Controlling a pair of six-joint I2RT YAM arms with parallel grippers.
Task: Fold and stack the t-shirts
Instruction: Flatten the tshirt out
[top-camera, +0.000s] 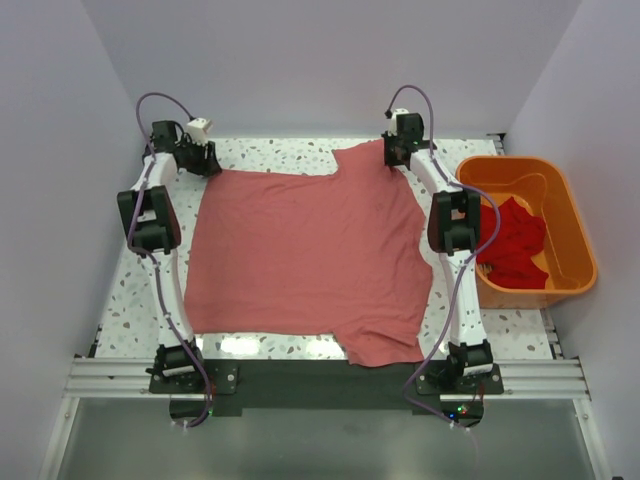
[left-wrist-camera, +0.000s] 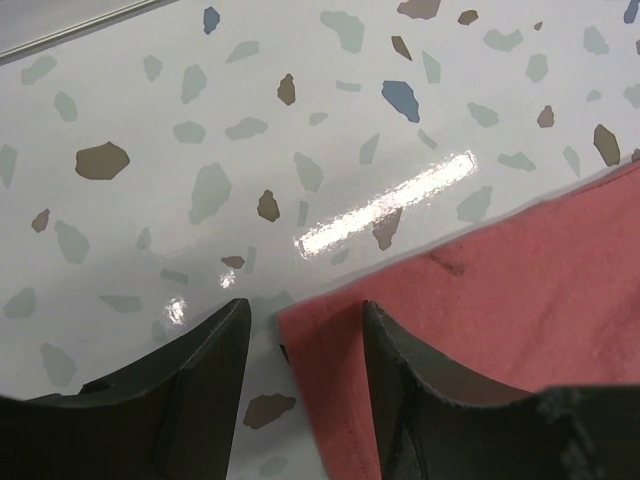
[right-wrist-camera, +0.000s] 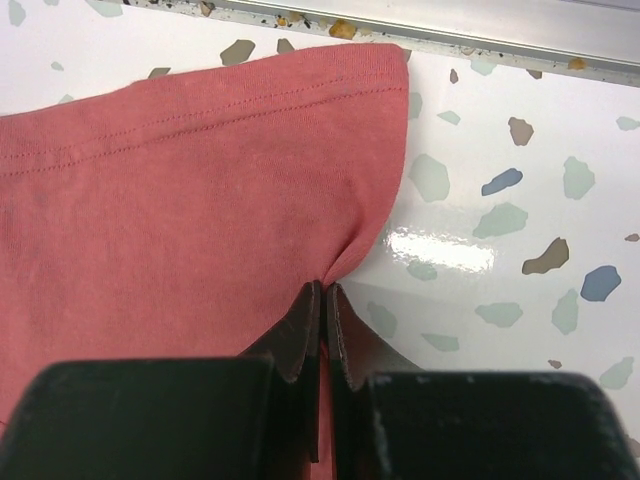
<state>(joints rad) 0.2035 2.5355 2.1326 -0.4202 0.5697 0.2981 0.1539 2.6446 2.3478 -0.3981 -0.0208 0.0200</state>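
Note:
A salmon-red t-shirt (top-camera: 305, 250) lies spread flat on the terrazzo table (top-camera: 260, 155). My left gripper (top-camera: 205, 158) is at the shirt's far left corner; in the left wrist view it (left-wrist-camera: 305, 325) is open, its jaws standing either side of the shirt's corner (left-wrist-camera: 330, 350) on the table. My right gripper (top-camera: 395, 152) is at the shirt's far right corner; in the right wrist view it (right-wrist-camera: 327, 290) is shut on a pinch of the shirt's edge (right-wrist-camera: 200, 190), with the hemmed corner lying just beyond it.
An orange bin (top-camera: 560, 195) stands at the table's right edge with red t-shirts (top-camera: 515, 245) in it. The table's back rail (right-wrist-camera: 420, 30) runs close behind the right gripper. White walls close in the table on three sides.

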